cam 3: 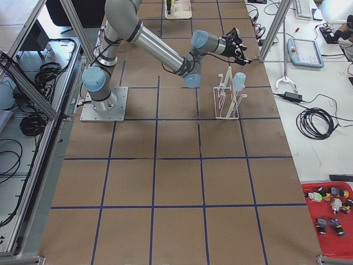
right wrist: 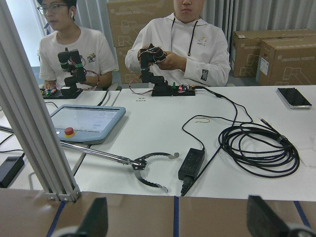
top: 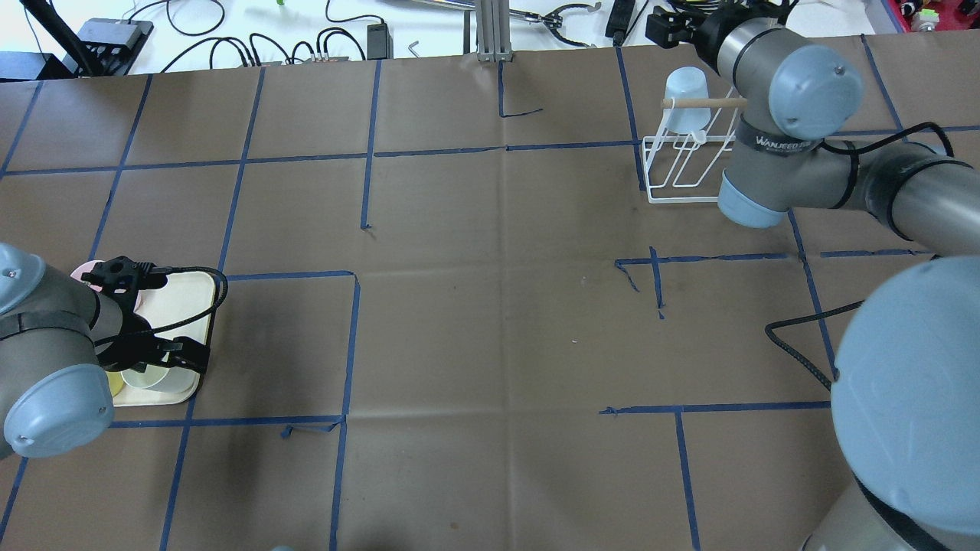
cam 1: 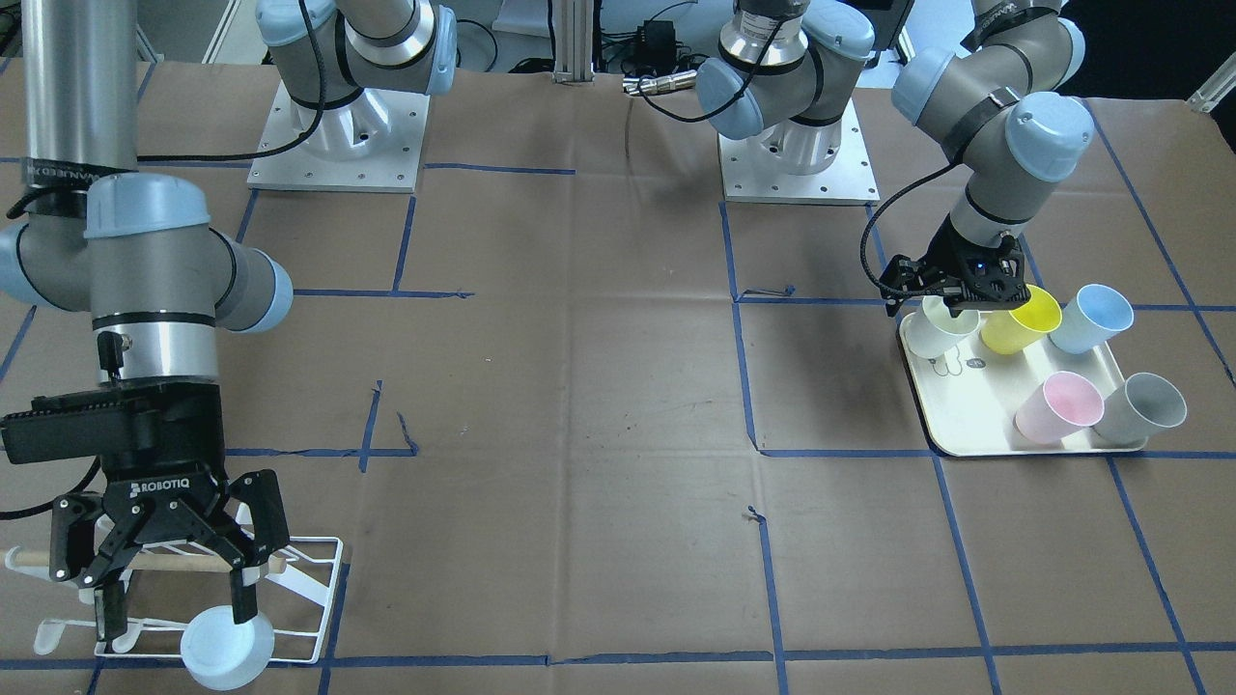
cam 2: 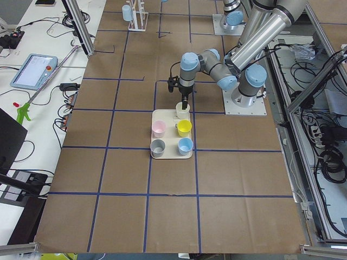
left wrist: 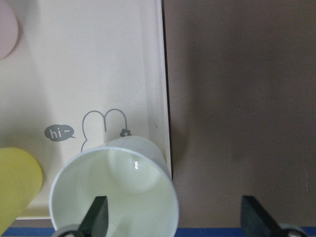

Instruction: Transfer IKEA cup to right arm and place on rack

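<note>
Nearest the operators' side of the brown-papered table [cam 1: 579, 386], my right gripper [cam 1: 174, 618] hangs above the white wire rack [cam 1: 330, 598]. Its fingers are spread wide with nothing between them. One pale blue cup [cam 1: 227, 654] sits tipped on a prong at the rack's outer end, close to the wooden dowel [cam 1: 34, 558] that crosses the frame. From the side camera I read the gripper as clear of that cup.

Farther back and across the table lies the cream tray [cam 1: 966, 415] with its little rabbit drawing. On it stand five cups, mouths up: a white cup [cam 1: 941, 333], a yellow cup [cam 1: 1022, 320] and a blue cup [cam 1: 1091, 319] in the row towards the robot, then a pink cup [cam 1: 1059, 405] and a grey cup [cam 1: 1144, 407] in the row towards the operators. My left gripper [left wrist: 174, 210] is lowered over the white cup at the tray's corner. Its fingers are apart: one finger [left wrist: 98, 217] is inside the cup's mouth, the other is outside, past the tray's edge and over the paper. I cannot tell whether the inner finger touches the wall.

Beyond these, the two arm bases sit bolted on their white plates [cam 1: 338, 135].

Out past the table's edge, the right wrist camera shows a white desk [right wrist: 163, 133] with a teach pendant [right wrist: 84, 121]. Two people [right wrist: 175, 44] are seated behind the desk.
</note>
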`<state>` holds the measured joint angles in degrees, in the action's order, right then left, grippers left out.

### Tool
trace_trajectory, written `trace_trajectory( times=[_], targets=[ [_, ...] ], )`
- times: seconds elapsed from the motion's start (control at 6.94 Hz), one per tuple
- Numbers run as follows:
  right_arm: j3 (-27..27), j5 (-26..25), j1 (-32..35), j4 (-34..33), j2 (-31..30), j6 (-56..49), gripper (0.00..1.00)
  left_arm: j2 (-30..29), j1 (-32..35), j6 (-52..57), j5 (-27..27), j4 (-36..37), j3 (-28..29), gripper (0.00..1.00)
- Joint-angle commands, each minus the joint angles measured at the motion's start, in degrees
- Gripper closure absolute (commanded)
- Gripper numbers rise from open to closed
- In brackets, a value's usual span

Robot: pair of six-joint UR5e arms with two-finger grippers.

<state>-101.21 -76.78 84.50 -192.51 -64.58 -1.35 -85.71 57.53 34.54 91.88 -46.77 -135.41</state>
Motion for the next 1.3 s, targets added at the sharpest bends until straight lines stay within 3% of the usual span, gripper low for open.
trace_trajectory(
  times=[0.0,0.14,0.43,0.58,0.86,1.15],
  targets=[
    [-2.8,0.4,2.3,3.5,-7.8,0.1,0.0,0.1,0.0,0.3,0.1,-0.2,0.2,0.88],
    [-6.9,0.4,3.0,3.4,-12.5,1.8,0.0,0.3,0.0,0.4,0.0,-0.2,0.1,1.0],
    [-15.7,0.7,5.0,2.6,-22.6,15.3,0.0,1.0,0.0,1.6,0.3,-0.2,1.5,1.0],
    [-18.6,0.8,7.3,0.7,-23.7,19.5,0.0,1.8,0.4,1.4,0.1,-2.1,4.0,1.0],
    [-20.6,0.0,13.3,-4.4,-22.4,35.2,0.0,3.2,1.8,1.1,-0.5,-13.5,12.8,1.0],
    [-24.6,-0.1,14.4,-9.7,-22.1,55.6,0.0,2.9,8.1,0.6,-6.5,-26.1,26.2,1.0]
  ],
)
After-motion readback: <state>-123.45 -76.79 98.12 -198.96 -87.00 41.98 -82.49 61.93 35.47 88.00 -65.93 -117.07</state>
